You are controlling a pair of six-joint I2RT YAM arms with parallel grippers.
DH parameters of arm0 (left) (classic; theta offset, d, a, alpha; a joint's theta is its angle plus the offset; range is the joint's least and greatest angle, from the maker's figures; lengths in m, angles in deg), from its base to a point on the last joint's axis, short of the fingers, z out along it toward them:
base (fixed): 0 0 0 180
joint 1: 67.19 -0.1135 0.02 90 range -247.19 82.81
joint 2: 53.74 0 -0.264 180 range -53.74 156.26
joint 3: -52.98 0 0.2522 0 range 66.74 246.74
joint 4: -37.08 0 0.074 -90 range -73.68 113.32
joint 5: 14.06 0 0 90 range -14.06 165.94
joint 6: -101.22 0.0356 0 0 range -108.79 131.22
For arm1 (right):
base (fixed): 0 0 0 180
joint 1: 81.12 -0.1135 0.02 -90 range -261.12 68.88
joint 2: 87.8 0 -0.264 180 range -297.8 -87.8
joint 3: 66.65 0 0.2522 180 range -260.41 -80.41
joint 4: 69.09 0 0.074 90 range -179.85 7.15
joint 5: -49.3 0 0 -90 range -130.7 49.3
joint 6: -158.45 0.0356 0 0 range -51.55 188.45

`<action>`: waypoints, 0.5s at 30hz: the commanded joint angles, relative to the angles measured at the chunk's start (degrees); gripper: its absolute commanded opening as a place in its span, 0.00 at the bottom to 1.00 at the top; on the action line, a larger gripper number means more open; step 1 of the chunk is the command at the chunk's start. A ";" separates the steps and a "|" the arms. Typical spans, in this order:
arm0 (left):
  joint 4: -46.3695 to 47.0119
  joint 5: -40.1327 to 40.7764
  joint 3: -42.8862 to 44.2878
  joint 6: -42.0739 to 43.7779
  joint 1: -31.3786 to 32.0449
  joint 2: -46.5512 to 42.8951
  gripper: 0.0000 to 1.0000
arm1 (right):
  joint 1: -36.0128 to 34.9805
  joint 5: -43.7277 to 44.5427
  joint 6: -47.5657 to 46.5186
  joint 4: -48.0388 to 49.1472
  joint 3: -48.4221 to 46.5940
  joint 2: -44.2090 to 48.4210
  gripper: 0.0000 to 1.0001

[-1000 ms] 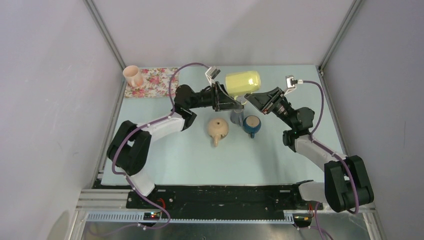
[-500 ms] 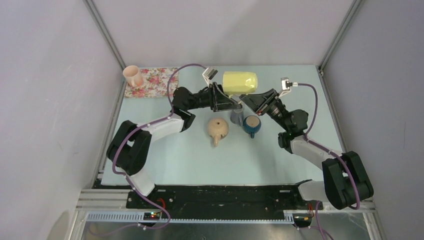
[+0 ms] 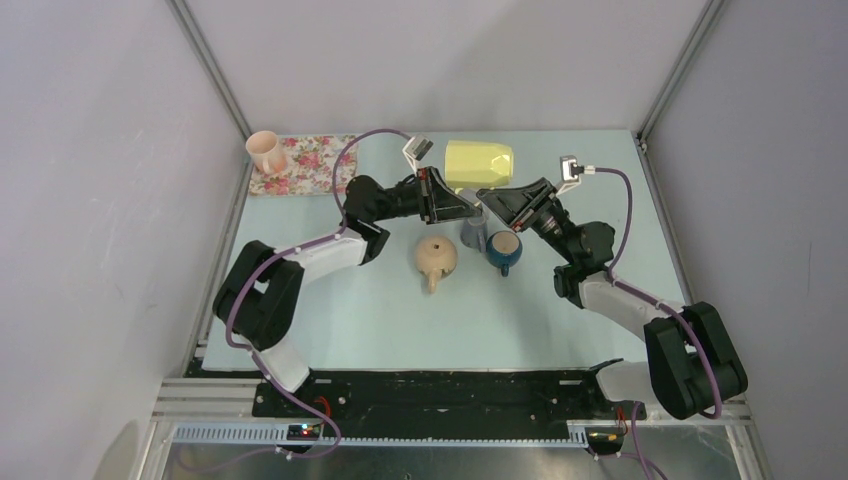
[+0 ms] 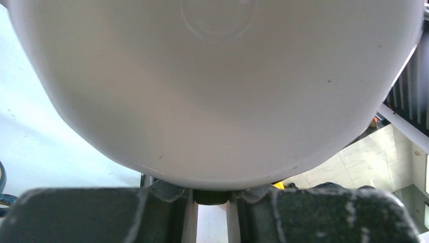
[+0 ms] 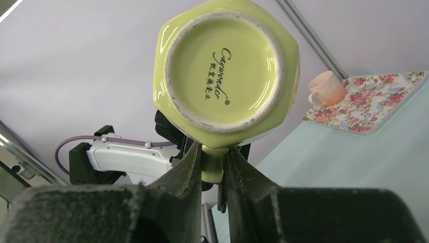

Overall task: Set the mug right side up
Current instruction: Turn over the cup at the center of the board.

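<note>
Mug (image 3: 480, 163) is held off the table toward 12 o'clock, lying on its side: base to 3 o'clock, mouth to 9. Right gripper (image 5: 213, 164) is clamped on the handle beneath the base. Left gripper (image 4: 210, 200) sits under the rim, fingers nearly together; I cannot tell if they pinch it. Likely a two-ended hold, steadying the mug for rotation clear of the teapot (image 3: 437, 257).

Yellow-green mug (image 3: 479, 164) lay on its side above far centre of table (image 3: 350, 320), base toward right. Left gripper (image 3: 468, 203) and right gripper (image 3: 489, 199) met tip to tip at mug's near side. Beneath them: grey cup (image 3: 473, 236), blue cup (image 3: 503, 250) touching it, tan teapot (image 3: 437, 258) just left. Pink cup (image 3: 265, 152) stood on floral mat (image 3: 312, 165), far left corner.
</note>
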 commanded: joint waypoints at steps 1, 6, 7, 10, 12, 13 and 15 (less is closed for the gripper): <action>9.05 0.85 1.51 -0.32 1.05 -2.61 0.03 | -0.77 -2.60 -3.82 -4.46 0.98 -1.25 0.00; 9.10 1.04 1.33 -0.13 0.60 -2.67 0.00 | -0.53 -2.52 -4.14 -4.85 0.98 -0.98 0.00; 9.11 1.08 1.32 0.03 0.47 -2.66 0.00 | -0.41 -2.46 -4.01 -5.06 0.98 -0.91 0.00; 9.08 1.30 0.95 0.29 -0.04 -2.83 0.00 | 0.36 -2.01 -2.99 -6.32 0.98 -0.34 0.00; 9.05 1.42 0.81 0.48 -0.32 -2.93 0.00 | 1.02 -1.48 -2.05 -7.78 0.98 0.16 0.05; 9.00 1.45 0.79 0.47 -0.40 -2.96 0.00 | 1.46 -1.41 -2.01 -8.02 0.98 0.41 0.16; 9.01 1.55 0.80 0.51 -0.72 -3.03 0.00 | 2.08 -1.31 -1.74 -8.67 0.98 0.90 0.34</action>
